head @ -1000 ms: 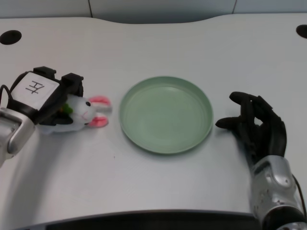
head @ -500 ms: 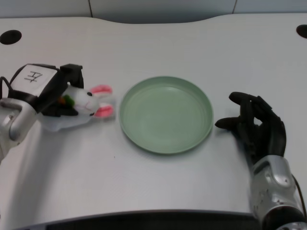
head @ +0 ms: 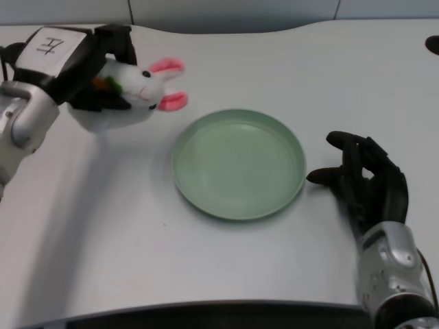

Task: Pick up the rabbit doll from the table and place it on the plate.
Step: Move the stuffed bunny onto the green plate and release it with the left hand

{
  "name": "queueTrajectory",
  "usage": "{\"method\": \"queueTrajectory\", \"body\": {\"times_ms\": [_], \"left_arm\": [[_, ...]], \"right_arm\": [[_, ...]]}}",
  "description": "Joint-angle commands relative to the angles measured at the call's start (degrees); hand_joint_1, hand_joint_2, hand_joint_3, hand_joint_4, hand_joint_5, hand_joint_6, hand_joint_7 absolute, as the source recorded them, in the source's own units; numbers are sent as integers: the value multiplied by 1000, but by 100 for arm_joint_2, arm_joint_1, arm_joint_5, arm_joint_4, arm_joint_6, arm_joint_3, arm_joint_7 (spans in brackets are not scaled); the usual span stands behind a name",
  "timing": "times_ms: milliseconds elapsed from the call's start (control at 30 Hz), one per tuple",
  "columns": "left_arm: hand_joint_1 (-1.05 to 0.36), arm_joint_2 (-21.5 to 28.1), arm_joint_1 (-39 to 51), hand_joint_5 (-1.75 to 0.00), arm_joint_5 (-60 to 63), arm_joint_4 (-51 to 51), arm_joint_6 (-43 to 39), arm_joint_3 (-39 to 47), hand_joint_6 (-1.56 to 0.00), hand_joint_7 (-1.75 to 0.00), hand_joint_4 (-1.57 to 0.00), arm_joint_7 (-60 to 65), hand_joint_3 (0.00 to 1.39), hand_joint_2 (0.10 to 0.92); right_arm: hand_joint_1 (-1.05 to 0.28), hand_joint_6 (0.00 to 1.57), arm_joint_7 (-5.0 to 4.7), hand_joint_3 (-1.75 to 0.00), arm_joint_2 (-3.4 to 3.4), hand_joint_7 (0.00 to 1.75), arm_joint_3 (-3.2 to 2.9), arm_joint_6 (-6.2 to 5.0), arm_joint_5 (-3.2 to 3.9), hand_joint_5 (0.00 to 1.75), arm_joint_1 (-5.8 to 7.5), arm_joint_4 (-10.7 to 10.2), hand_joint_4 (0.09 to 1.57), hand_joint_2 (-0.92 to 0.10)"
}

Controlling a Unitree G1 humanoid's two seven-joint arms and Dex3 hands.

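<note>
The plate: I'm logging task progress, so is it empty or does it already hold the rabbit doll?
Empty. The green plate shows only its bare inside; the left hand holds the rabbit doll to its upper left.

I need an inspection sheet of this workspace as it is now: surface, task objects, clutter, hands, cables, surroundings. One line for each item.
Surface: white table, with a dark round hole near its far right edge.
Job's things: rabbit doll, white with pink ears, held off the table to the left of the plate; green plate, nothing on it.
Clutter: nothing seen.
Hands: left hand grips the rabbit doll, ears pointing towards the plate; right hand rests on the table, right of the plate, holding nothing.
Cables: a thin dark cable at the left wrist.
Surroundings: pale wall panels behind the table.
</note>
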Motion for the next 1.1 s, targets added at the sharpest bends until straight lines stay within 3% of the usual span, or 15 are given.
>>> {"method": "queueTrajectory", "body": {"times_ms": [33, 167, 300, 333, 400, 467, 533, 600, 667, 700, 733, 800, 933, 1033, 1100], "left_arm": [[-124, -180, -268, -1746, 91, 27, -152, -132, -586, -1746, -852, -63, 1, 869], [-143, -466, -459, -1746, 259, 253, -284, -332, -604, -1746, -882, 79, 12, 878], [-183, -744, -632, -1746, 364, 458, -220, -497, -687, -1570, -876, -1, 5, 868], [-178, -854, -688, -1746, 390, 541, -223, -551, -667, -1617, -884, 8, 10, 882], [-174, -1033, -788, -1746, 433, 702, -221, -639, -692, -1528, -895, 20, 8, 885], [-188, -1139, -861, -1746, 456, 831, -213, -698, -758, -1303, -902, 31, 11, 899], [-190, -1250, -929, -1746, 501, 951, -217, -763, -782, -1254, -904, 82, 9, 895], [-197, -1446, -1023, -1746, 589, 1133, -155, -878, -800, -1260, -908, 184, 2, 870], [-182, -1567, -1102, -1746, 620, 1297, -99, -940, -716, -1467, -909, 200, 9, 885], [-175, -1619, -1144, -1746, 626, 1377, -75, -966, -692, -1480, -906, 184, 13, 894], [-182, -1657, -1177, -1746, 633, 1443, -62, -989, -749, -1305, -906, 184, 9, 892], [-186, -1694, -1218, -1746, 638, 1526, -63, -1022, -802, -1195, -906, 210, 5, 890], [-202, -1869, -1311, -1746, 689, 1715, 60, -1107, -742, -1349, -903, 272, 2, 889], [-199, -1958, -1354, -1746, 735, 1839, 96, -1184, -788, -1228, -904, 337, 1, 885], [-200, -2028, -1390, -1746, 772, 1910, 152, -1252, -778, -1270, -893, 343, 7, 899]], "right_arm": [[-409, 677, -7, -407, 42, 953, -6, 41, 40, 1300, 27, -22, 787, -921], [-408, 672, -77, -413, 23, 953, 7, 19, -9, 1300, 13, 54, 776, -921], [-410, 667, -37, -403, 23, 943, 2, -24, -3, 1290, 24, 65, 764, -921], [-414, 671, -12, -404, 15, 947, -1, -35, 3, 1287, 27, 70, 754, -921], [-419, 670, 23, -402, 7, 950, -14, -37, 22, 1288, 26, 79, 750, -921], [-418, 676, 39, -400, 5, 956, -29, -31, 38, 1295, 17, 92, 763, -921], [-421, 676, 23, -396, -5, 957, -30, -33, 26, 1294, 4, 112, 767, -921], [-433, 672, 3, -383, -1, 955, -20, -32, 11, 1290, 13, 91, 765, -921], [-424, 673, -5, -390, 11, 954, -16, -35, 10, 1290, 29, 68, 765, -921], [-418, 678, 60, -395, 16, 955, -50, -44, 58, 1290, 23, 87, 769, -921], [-413, 680, 123, -393, 20, 951, -83, -51, 105, 1290, 17, 105, 773, -921], [-411, 682, 198, -388, 25, 947, -124, -59, 153, 1289, 10, 122, 775, -921], [-431, 680, 134, -371, 9, 934, -86, -59, 79, 1277, 14, 125, 767, -921], [-442, 676, 129, -371, -8, 930, -74, -99, 48, 1274, 11, 142, 752, -921], [-453, 677, 124, -373, 2, 934, -78, -141, 31, 1279, 26, 131, 763, -921]]}}
